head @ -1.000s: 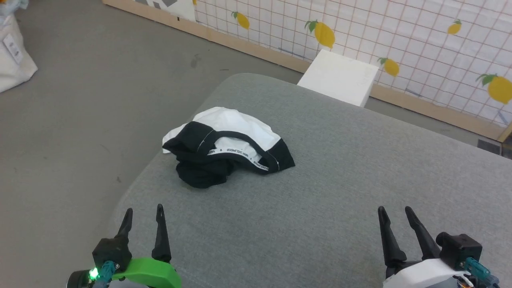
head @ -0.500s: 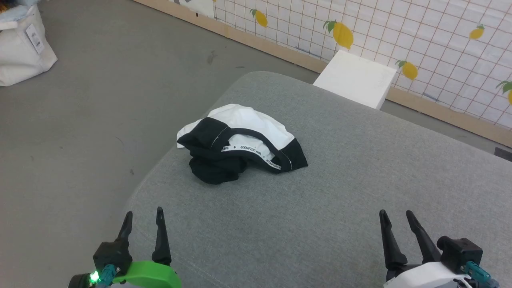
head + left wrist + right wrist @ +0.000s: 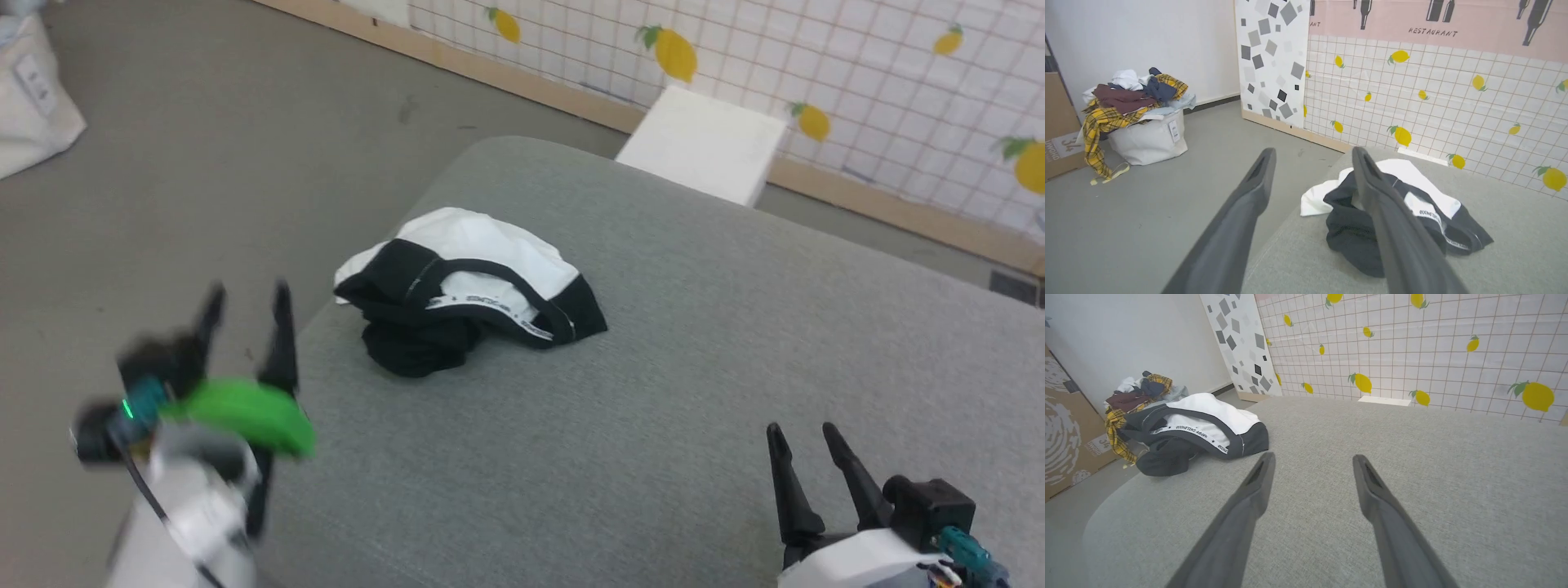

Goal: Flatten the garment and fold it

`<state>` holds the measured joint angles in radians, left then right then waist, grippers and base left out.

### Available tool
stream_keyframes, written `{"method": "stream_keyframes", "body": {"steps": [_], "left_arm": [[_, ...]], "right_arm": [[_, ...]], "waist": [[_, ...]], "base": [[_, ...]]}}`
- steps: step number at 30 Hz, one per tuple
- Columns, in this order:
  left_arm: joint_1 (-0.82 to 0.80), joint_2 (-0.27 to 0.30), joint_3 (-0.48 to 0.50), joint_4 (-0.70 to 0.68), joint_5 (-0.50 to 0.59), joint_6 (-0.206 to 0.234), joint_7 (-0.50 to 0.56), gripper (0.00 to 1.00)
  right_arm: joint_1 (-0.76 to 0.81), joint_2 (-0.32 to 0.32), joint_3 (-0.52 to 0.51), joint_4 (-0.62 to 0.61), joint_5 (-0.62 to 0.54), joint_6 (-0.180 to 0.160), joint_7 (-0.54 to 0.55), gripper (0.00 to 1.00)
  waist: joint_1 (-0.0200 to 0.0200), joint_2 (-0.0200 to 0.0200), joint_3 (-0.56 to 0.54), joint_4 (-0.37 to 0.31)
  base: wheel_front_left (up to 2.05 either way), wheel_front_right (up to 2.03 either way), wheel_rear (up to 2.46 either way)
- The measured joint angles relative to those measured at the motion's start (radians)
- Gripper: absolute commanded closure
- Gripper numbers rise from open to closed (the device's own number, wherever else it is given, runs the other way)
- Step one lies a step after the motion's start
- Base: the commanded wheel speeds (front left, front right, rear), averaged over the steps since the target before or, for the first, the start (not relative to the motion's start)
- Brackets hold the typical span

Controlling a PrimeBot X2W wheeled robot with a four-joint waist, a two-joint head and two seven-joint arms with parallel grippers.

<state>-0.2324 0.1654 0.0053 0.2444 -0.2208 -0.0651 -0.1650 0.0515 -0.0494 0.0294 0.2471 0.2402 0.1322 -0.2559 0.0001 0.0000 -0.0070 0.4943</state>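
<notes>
The garment [image 3: 469, 298], a white T-shirt with black sleeves and collar, lies crumpled in a heap near the left edge of the grey cushioned surface [image 3: 694, 367]. Its printed neck tape faces me. My left gripper [image 3: 245, 294] is raised and blurred at the left, open, short of the heap with nothing between its fingers. In the left wrist view the garment [image 3: 1404, 208] sits just beyond the right finger. My right gripper [image 3: 800, 433] rests open at the lower right, far from the shirt. The right wrist view shows the garment [image 3: 1196, 428] off to the left.
A white block [image 3: 702, 147] stands beyond the surface's far edge, by the lemon-patterned wall [image 3: 816, 65]. A white bag heaped with clothes [image 3: 1139, 114] sits on the grey floor to the left, beside a cardboard box [image 3: 1059, 126].
My left gripper has risen and moved forward toward the garment, blurred by motion. The head camera has shifted slightly. The right gripper and the garment stay put.
</notes>
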Motion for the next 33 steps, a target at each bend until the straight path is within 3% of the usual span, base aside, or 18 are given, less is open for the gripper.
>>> {"method": "stream_keyframes", "body": {"steps": [7,13,17,24,29,31,33], "left_arm": [[-0.292,0.079,0.001,0.155,-0.123,-0.049,0.243,0.0],[-0.464,0.131,0.008,0.318,-0.237,-0.056,0.545,0.0],[-0.509,0.136,0.006,0.389,-0.285,-0.056,0.704,0.0],[-0.515,0.133,-0.065,0.459,-0.256,-0.031,0.84,0.0],[-0.485,0.141,-0.093,0.471,-0.238,-0.03,0.833,0.03],[-0.478,0.149,-0.098,0.468,-0.227,-0.03,0.771,0.98],[-0.47,0.151,-0.097,0.473,-0.222,-0.029,0.714,1.0]], "right_arm": [[-0.044,0.0,-0.039,-0.026,-0.07,0.0,0.009,0.0],[-0.081,0.0,-0.086,-0.083,-0.114,0.0,0.033,0.0],[-0.096,0.0,-0.102,-0.11,-0.125,0.0,0.045,0.0],[-0.115,0.0,-0.123,-0.132,-0.127,0.0,0.048,0.0],[-0.115,0.0,-0.128,-0.132,-0.127,0.0,0.047,0.0],[-0.115,0.0,-0.128,-0.128,-0.127,0.0,0.047,0.0],[-0.117,-0.001,-0.124,-0.123,-0.127,0.0,0.044,0.0]], "waist": [[0.0,0.0,0.069,-0.067],[0.0,0.0,0.157,-0.133],[0.0,0.0,0.221,-0.181],[0.0001,0.0,0.323,-0.255],[0.0,0.0,0.368,-0.298],[0.0,0.0,0.377,-0.307],[0.0,0.0,0.376,-0.311]], "base": [[0.0,0.0,0.0],[0.0,0.0,0.0],[0.0,0.0,0.0],[0.0,0.0,0.0],[0.0,0.0,0.0],[0.0,0.0,0.0],[0.0,0.0,0.0]]}}
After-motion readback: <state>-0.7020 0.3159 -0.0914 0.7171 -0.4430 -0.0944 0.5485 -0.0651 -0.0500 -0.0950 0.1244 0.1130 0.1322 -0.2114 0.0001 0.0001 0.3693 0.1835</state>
